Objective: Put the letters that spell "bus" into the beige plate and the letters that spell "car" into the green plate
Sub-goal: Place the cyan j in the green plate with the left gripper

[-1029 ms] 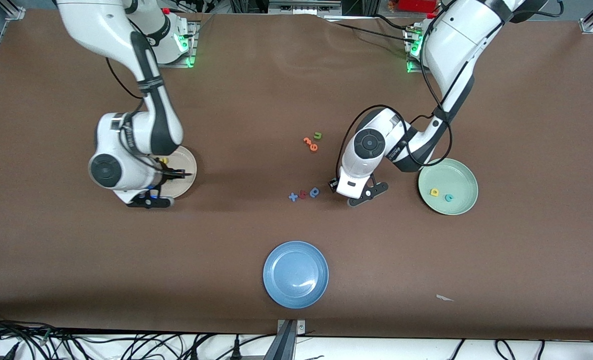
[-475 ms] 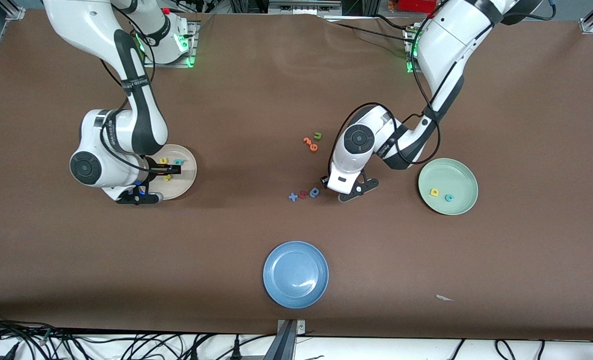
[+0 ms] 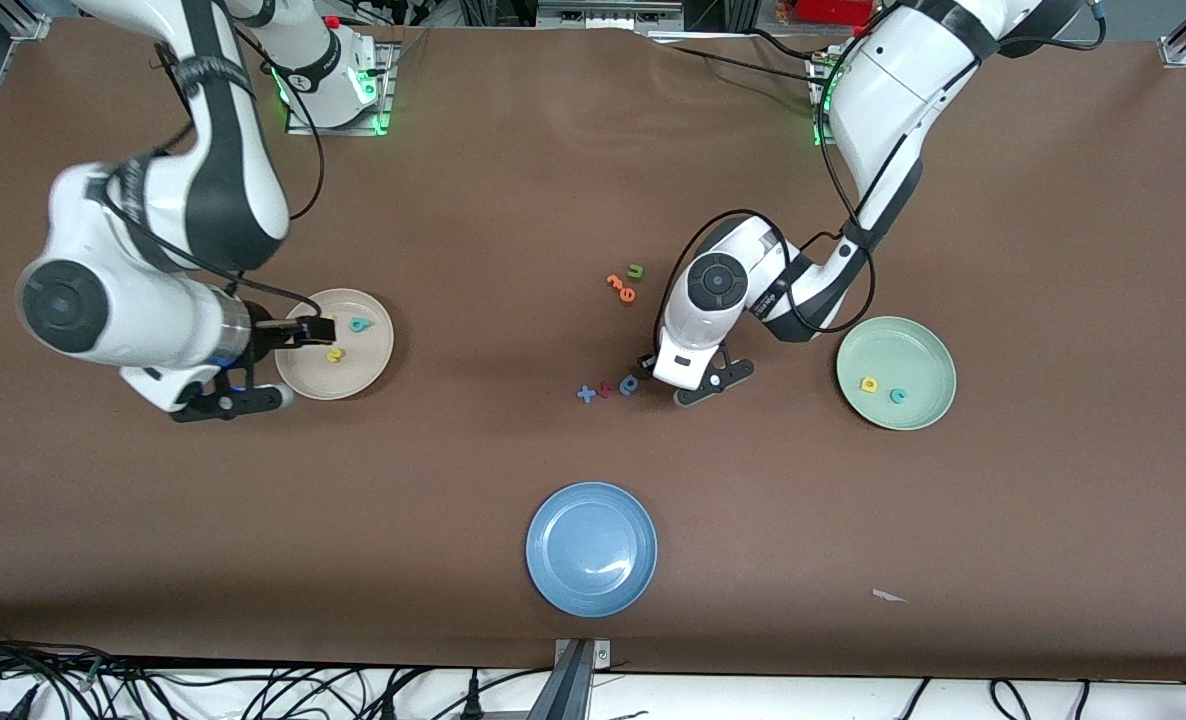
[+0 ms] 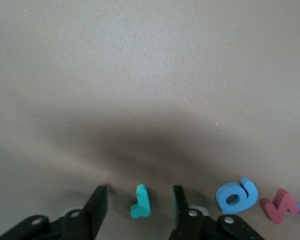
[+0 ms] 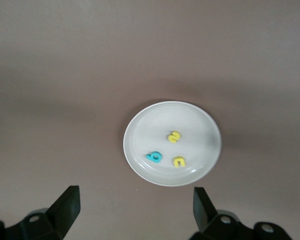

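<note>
1. Fingers of the left gripper [image 4: 137,205] stand partly open around a teal r [image 4: 141,202] on the table, not gripping it.
2. Right gripper [image 5: 135,207] hangs wide open and empty above the beige plate [image 5: 140,130], which holds 3 letters: yellow s [image 5: 174,136], yellow u [image 5: 179,161], teal b [image 5: 154,158].
3. Green plate [image 3: 928,345] holds a yellow a [image 3: 868,384] and a teal c [image 3: 897,396].

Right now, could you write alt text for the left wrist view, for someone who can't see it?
A small teal letter r sits on the brown table between the open fingers of the left gripper. Beside the gripper lie a blue rounded letter and a dark red zigzag piece.
</note>
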